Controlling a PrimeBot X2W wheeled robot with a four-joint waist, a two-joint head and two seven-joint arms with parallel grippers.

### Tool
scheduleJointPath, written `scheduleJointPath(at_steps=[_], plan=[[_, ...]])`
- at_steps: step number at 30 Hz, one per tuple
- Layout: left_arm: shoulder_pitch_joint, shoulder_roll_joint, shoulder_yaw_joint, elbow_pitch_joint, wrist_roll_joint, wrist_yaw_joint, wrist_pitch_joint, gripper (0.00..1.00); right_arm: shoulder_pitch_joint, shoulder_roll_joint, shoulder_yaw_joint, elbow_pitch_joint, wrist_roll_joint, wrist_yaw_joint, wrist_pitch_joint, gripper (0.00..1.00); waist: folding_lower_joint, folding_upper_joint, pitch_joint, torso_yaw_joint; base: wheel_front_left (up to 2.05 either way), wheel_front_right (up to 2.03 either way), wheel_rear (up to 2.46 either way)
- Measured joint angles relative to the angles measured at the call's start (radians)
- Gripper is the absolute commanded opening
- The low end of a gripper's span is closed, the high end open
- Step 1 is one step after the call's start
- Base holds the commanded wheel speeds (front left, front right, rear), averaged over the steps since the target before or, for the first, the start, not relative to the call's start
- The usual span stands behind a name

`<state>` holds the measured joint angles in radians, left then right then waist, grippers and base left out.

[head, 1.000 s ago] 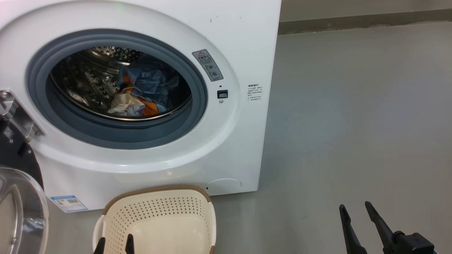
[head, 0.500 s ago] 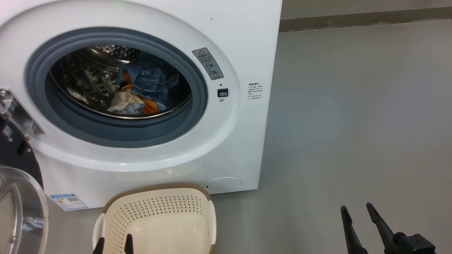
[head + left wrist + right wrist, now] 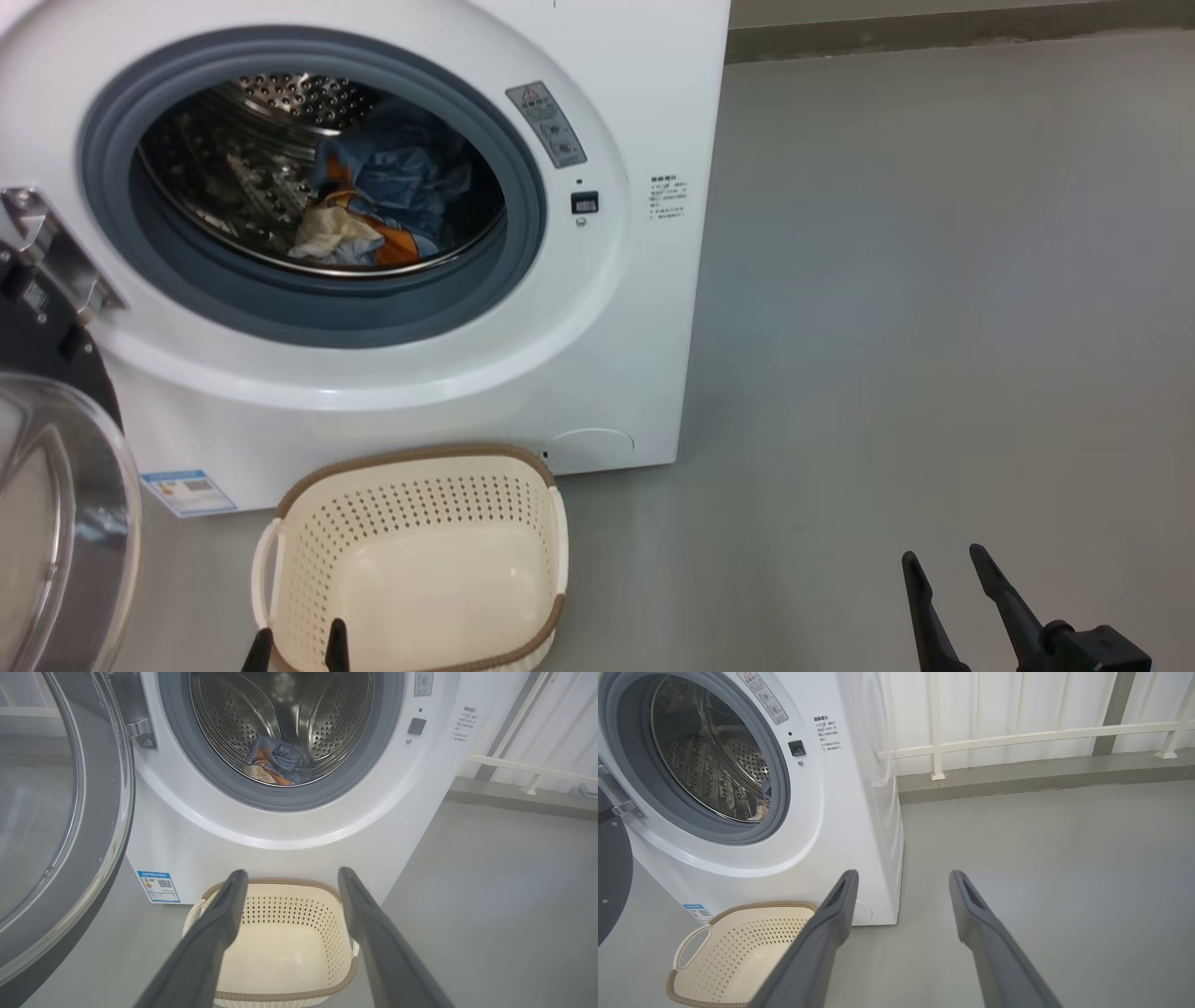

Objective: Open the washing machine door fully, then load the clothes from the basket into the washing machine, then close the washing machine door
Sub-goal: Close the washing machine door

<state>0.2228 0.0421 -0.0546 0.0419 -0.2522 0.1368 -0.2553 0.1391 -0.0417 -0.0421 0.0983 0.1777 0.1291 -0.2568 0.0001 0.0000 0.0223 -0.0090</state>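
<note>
**A:** Why is the basket (image 3: 411,457) in front of the washing machine (image 3: 607,373) empty?

**B:** The clothes (image 3: 373,215) lie inside its drum (image 3: 233,168). The door (image 3: 56,523) hangs wide on its hinge side, so I judge only closing remains.

**A:** And the pincers?

**B:** The left pincer (image 3: 297,639) is over the basket and the right pincer (image 3: 941,560) is off to the machine's other side. Both are spread and hold nothing.

**A:** The room?

**B:** A bare grey floor (image 3: 887,327), with a white railing (image 3: 1017,735) beyond the machine.

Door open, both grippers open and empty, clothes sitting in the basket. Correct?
One thing is off: the clothes lie inside the washing machine, and the basket is empty, as the left wrist view shows. The rest holds: the washing machine door stands open, and the left gripper and right gripper are both open and empty.
</note>
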Motion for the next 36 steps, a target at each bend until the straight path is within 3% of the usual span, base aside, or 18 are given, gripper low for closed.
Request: scheduleJointPath(at_steps=[9,22,36], plan=[[0.000,0.000,0.002,0.001,0.000,0.000,0.000,1.00,0.000,0.000,0.000,0.002,0.000,0.000,0.000,1.00,-0.0001,0.0000,-0.007,-0.001,-1.24,1.24,0.00],[0.000,0.000,0.001,0.001,0.000,0.001,0.000,1.00,0.005,0.000,-0.003,0.002,0.000,0.000,0.000,1.00,-0.0001,0.0000,-0.011,0.010,-0.11,0.11,0.00],[0.001,0.000,0.045,-0.005,0.010,0.014,0.000,1.00,0.002,-0.025,0.049,0.000,0.000,0.000,0.000,1.00,0.0000,0.0000,-0.019,0.152,0.00,0.00,0.00]])
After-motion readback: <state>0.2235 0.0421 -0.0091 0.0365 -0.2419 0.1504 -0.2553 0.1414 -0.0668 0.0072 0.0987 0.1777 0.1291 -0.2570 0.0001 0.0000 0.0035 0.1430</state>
